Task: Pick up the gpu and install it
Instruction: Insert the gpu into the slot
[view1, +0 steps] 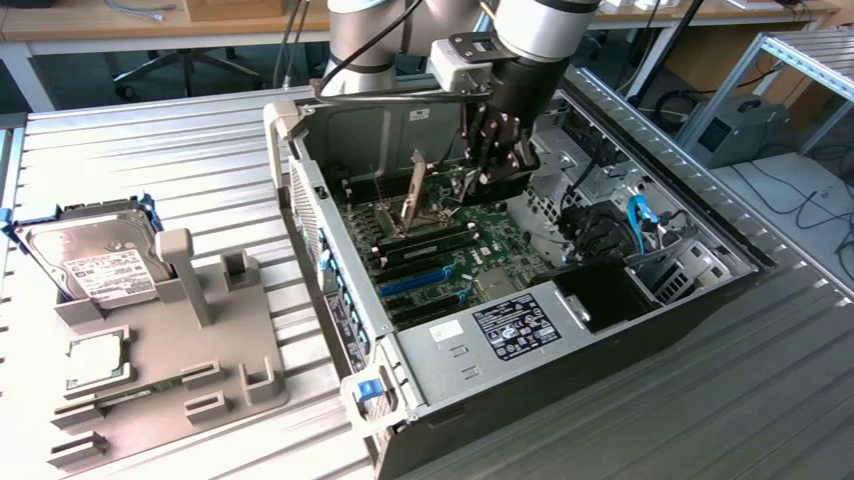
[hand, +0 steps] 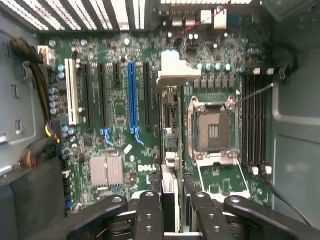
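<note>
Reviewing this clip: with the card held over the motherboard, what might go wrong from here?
1. The gpu, held edge-on in the gripper, looks offset from the blue slot, toward the open CPU socket. Lowered here, it might strike the socket.
2. Its metal bracket sits near the case's rear wall and may snag.

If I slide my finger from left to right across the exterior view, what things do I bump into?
hard drive → gray holder rack → open computer case → gripper holding the gpu → blue cable → gray box
</note>
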